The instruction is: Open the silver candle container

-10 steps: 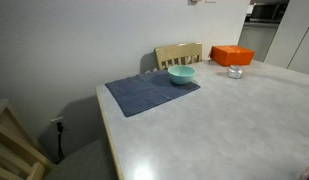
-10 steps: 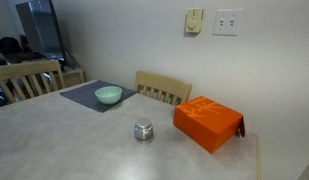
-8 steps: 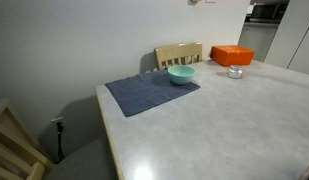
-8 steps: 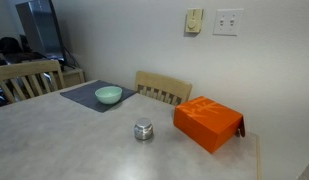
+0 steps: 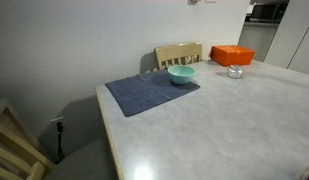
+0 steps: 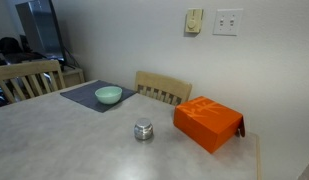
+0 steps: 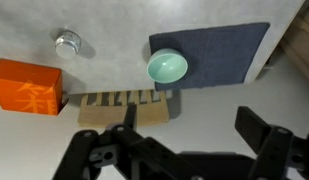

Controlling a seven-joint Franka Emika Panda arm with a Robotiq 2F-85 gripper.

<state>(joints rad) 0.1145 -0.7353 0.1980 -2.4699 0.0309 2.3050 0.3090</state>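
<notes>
The silver candle container (image 6: 143, 130) is a small round tin with its lid on, standing on the light table next to the orange box (image 6: 208, 122). It also shows in an exterior view (image 5: 235, 71) and at the top left of the wrist view (image 7: 67, 43). My gripper (image 7: 189, 125) shows only in the wrist view, open and empty, high above the table and far from the tin. The arm is not seen in either exterior view.
A teal bowl (image 6: 108, 95) sits on a dark blue cloth mat (image 5: 149, 92). A wooden chair (image 6: 162, 88) stands at the table's far edge between the bowl and the orange box (image 7: 28, 86). Another wooden chair (image 6: 28, 77) stands by the mat.
</notes>
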